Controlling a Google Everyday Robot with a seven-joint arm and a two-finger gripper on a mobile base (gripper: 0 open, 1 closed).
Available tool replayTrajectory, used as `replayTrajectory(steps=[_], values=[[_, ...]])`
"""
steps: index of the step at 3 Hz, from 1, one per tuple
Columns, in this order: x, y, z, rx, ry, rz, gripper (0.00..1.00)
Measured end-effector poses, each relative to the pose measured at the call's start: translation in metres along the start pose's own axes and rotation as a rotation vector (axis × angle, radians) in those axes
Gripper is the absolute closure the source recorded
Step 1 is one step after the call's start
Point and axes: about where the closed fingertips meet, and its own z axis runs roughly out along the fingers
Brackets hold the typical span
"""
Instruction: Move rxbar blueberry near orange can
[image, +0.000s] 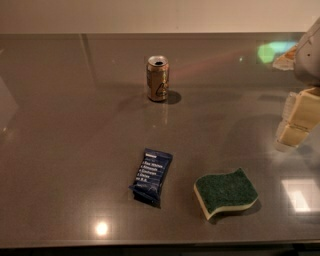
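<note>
The rxbar blueberry (151, 176) lies flat on the grey bench (60, 150), well apart from the upright orange can (158, 78) behind it. A green sponge (226, 192) sits near the bar's right. The gripper (294, 122) hangs at the right edge; it is open.

**Task Objects: Position and Condition**

You will find the rxbar blueberry (151, 176) lying flat at front centre; its dark navy wrapper shows white text lines, long axis slightly tilted; the orange can (158, 78) stands upright well behind it, golden with a silver top; the gripper (295, 125) hangs at the right edge, apart from both.
</note>
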Motion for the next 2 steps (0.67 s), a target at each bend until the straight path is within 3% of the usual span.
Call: replayTrajectory(steps=[1, 2], values=[[-0.001, 0.000, -0.001, 0.002, -0.002, 0.000, 0.00], [-0.017, 0.004, 0.006, -0.015, -0.066, 0.006, 0.00]])
